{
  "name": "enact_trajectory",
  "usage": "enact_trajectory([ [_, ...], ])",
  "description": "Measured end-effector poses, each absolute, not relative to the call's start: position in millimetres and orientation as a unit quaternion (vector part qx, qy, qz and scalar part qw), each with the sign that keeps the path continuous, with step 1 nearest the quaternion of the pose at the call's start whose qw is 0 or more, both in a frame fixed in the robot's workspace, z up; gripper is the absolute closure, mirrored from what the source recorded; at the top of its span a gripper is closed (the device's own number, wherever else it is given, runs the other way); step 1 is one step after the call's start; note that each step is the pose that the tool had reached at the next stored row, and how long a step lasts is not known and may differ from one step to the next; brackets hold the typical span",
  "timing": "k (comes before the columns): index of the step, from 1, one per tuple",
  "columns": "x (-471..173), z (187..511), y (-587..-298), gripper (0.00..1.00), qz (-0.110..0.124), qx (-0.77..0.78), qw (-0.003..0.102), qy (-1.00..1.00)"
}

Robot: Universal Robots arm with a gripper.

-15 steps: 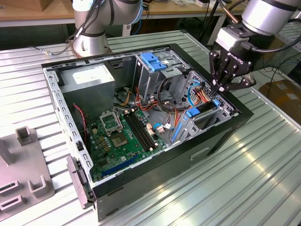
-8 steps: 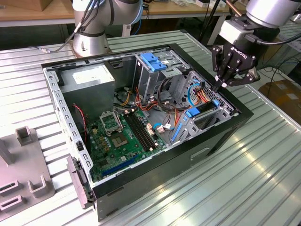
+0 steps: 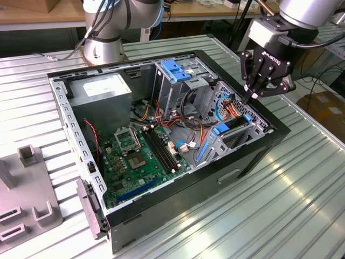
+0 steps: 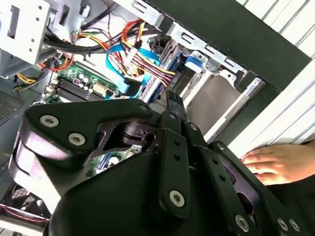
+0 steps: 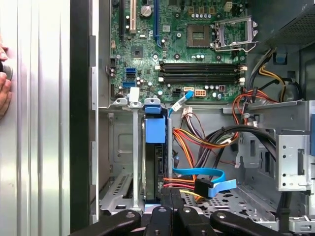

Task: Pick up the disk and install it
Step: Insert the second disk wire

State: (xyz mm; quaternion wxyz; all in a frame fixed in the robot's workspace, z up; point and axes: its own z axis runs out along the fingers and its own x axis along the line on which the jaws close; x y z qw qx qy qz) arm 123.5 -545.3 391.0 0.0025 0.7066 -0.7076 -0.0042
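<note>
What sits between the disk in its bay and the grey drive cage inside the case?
In the first wrist view, a bundle of red, orange and yellow wires and a light-blue flat cable lie between the disk and the drive cage.

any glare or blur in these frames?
Exterior view: bright glare streaks on the ribbed metal table. Second wrist view: the pincer looms large and soft; a hand looks blurred. First wrist view: evenly lit, motherboard sharp.

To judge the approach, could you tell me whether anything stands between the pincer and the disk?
Nothing visible does. The pincer sits right by the disk in its bay; the light-blue cable and coloured wires lie alongside, not between.
</note>
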Motion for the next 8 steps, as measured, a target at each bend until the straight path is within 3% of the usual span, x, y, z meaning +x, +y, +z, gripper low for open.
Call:
enact_trajectory([
  [8,119.6,391.2,-536.1,0.9,-0.007,0.707,0.005,-0.708],
])
